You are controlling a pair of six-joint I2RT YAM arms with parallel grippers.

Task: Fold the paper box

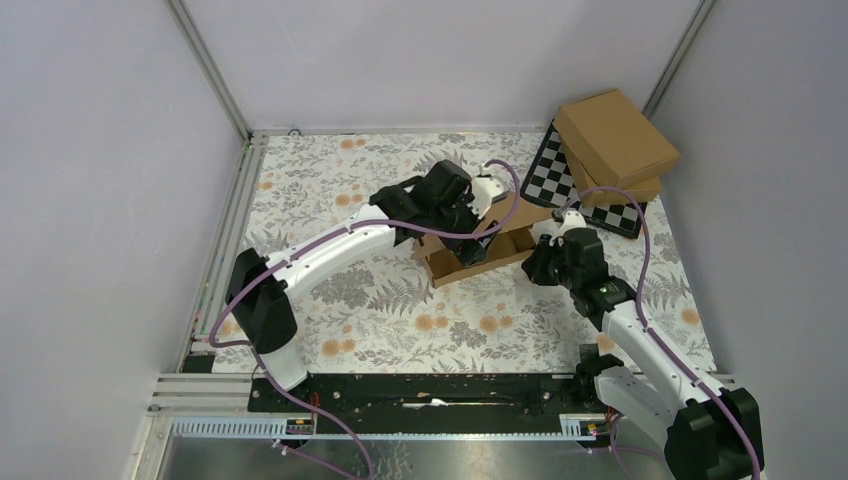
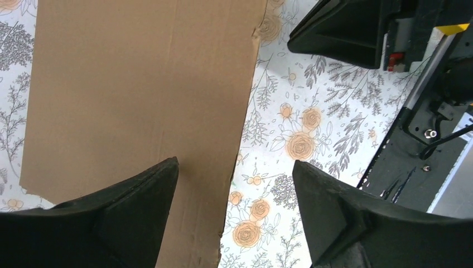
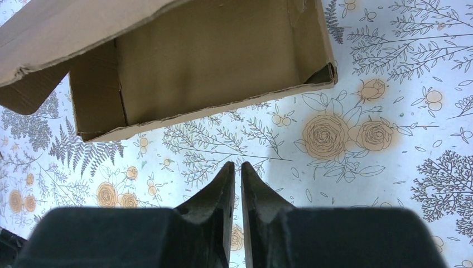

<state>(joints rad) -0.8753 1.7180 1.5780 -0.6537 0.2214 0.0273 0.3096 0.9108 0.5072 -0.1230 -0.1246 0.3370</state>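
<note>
The paper box (image 1: 495,255) is a brown cardboard blank, partly folded into a shallow open tray with its lid panel raised, lying mid-table. My left gripper (image 1: 475,240) hangs over it with its jaws wide open. In the left wrist view (image 2: 234,167) one finger is over a flat cardboard panel (image 2: 139,84) and the other is over the floral cloth; nothing is held. My right gripper (image 1: 532,268) is at the box's right end. In the right wrist view (image 3: 237,167) it is shut and empty, just short of the tray's (image 3: 212,61) front wall.
Two ready-made cardboard boxes (image 1: 615,140) are stacked on a checkerboard (image 1: 555,180) at the back right. Walls close in the floral table on three sides, with a metal rail (image 1: 235,200) along the left. The black base rail (image 2: 413,145) runs along the near edge.
</note>
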